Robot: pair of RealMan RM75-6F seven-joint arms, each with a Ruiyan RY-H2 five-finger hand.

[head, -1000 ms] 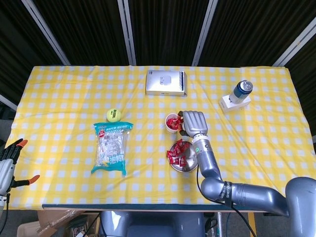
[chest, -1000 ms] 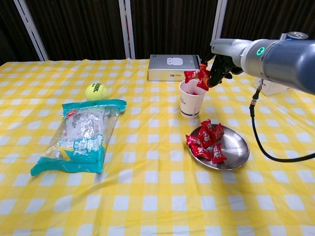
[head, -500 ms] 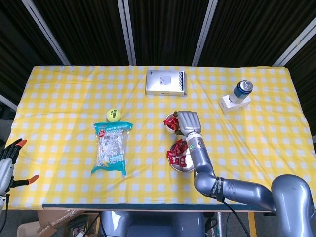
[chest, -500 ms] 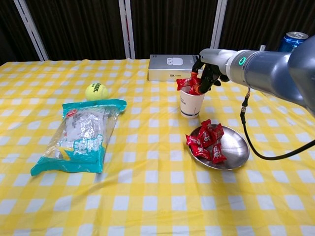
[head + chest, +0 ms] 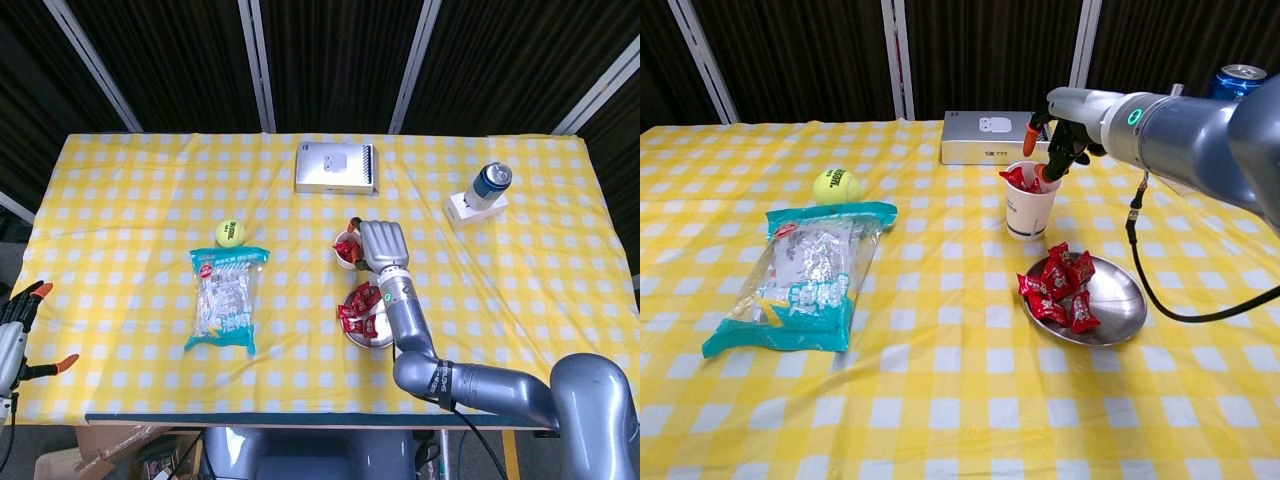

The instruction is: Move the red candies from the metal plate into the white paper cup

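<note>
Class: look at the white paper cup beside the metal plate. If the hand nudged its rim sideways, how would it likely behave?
The paper cup stands tall on a narrow base, so it would probably tip rather than slide. It looks thin-walled and light, holding only a few candies, so it may dent if squeezed. The right hand is at its rim.

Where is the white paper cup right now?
In the chest view the white paper cup stands right of centre, just behind the metal plate, under the right hand.

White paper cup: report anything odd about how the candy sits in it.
One red candy pokes above the rim of the white paper cup, not fully dropped in, under the right hand. The cup stands upright; nothing is spilled on the cloth.
</note>
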